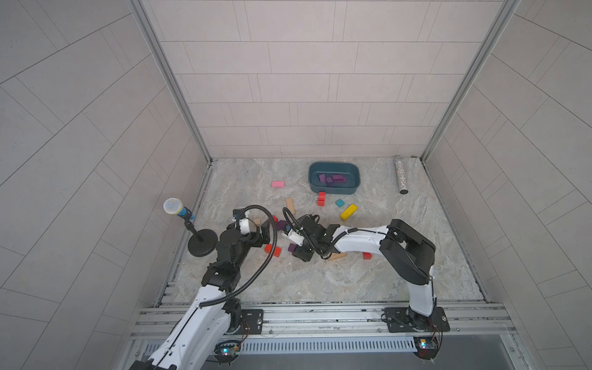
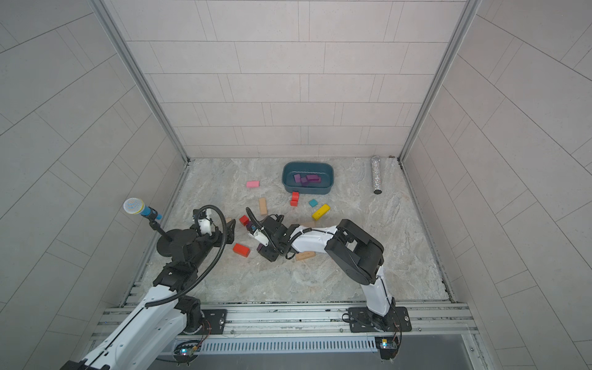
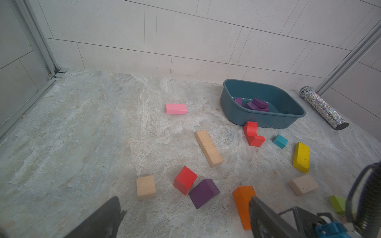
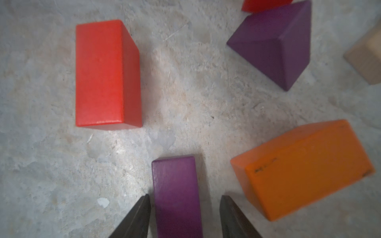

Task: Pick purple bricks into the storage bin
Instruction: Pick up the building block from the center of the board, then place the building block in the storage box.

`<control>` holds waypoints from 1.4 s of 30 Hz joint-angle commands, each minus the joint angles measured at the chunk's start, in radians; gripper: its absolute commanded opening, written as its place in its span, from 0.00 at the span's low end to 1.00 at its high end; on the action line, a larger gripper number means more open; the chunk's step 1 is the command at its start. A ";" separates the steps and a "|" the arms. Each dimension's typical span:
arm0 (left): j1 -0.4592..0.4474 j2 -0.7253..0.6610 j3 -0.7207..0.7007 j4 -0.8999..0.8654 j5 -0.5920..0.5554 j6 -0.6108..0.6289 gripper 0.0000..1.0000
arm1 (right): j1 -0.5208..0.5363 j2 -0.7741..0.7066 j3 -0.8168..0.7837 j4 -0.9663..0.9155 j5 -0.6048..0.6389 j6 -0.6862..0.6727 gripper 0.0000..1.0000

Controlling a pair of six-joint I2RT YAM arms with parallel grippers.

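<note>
A purple brick (image 4: 177,195) lies flat on the stone floor between the fingers of my right gripper (image 4: 184,195). The jaws straddle it, one finger close against its side and the other a small gap away, so the gripper is open. In both top views this brick (image 1: 291,247) peeks out beside the right wrist. A purple wedge-shaped brick (image 3: 204,192) rests against a red cube (image 3: 185,180), a little ahead of my left gripper (image 3: 183,197), which stands wide open and empty. The teal storage bin (image 1: 334,191) at the back holds several purple bricks (image 1: 333,179).
A long red block (image 4: 107,74) and an orange block (image 4: 305,169) flank the right gripper. Pink (image 1: 278,184), yellow (image 1: 348,212), teal (image 1: 340,202) and plain wooden (image 1: 290,205) blocks are scattered mid-floor. A microphone on a stand (image 1: 174,207) rises at left, a glittery cylinder (image 1: 400,174) lies back right.
</note>
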 commanded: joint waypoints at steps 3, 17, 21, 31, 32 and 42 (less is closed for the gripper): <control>0.006 -0.010 0.008 0.003 0.007 -0.009 1.00 | -0.002 0.028 0.000 -0.019 -0.010 0.012 0.46; 0.005 -0.010 0.013 -0.008 -0.001 -0.001 1.00 | -0.001 -0.167 0.036 -0.182 0.018 -0.042 0.32; 0.005 -0.007 0.014 -0.007 0.002 -0.001 1.00 | -0.008 -0.244 0.053 -0.237 0.049 -0.068 0.31; 0.006 -0.006 -0.018 0.085 0.098 -0.008 1.00 | -0.278 -0.240 0.255 -0.259 0.037 -0.119 0.26; 0.006 -0.005 -0.015 0.086 0.104 -0.007 1.00 | -0.314 -0.218 0.289 -0.266 0.033 -0.119 0.26; 0.007 0.015 -0.003 0.074 0.111 0.007 1.00 | -0.567 0.155 0.794 -0.437 0.032 -0.103 0.23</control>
